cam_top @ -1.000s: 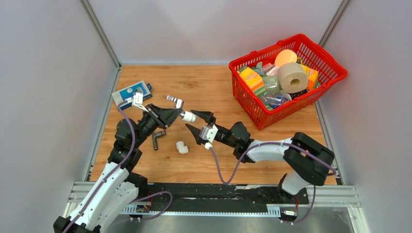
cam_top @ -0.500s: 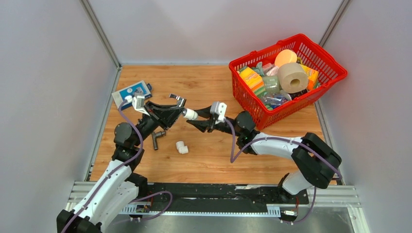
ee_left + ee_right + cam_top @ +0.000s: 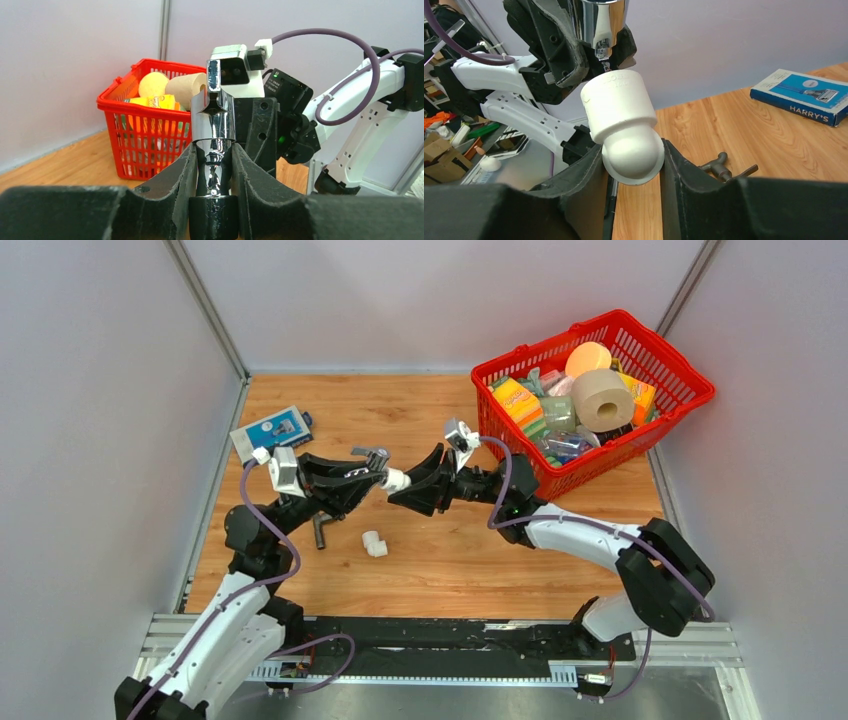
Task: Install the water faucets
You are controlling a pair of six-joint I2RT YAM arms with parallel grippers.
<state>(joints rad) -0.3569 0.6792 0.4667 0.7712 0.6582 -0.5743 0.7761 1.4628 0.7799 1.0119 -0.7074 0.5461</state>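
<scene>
left gripper (image 3: 214, 162) clamped tight on the chrome faucet (image 3: 214, 125), held in the air over mid-table, handle end pointing away from the jaws. right gripper (image 3: 631, 167) pinches a white elbow fitting (image 3: 624, 122) by its bend, socket mouth butted against the faucet's end. Looks mated, but thread engagement is hidden. dark grey faucet (image 3: 321, 530) lies on the table (image 3: 450, 570) by the left arm, with a second white elbow (image 3: 374, 543) near it, not touching.

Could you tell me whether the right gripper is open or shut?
Shut: the right gripper clamps the white elbow fitting between both fingers.
</scene>
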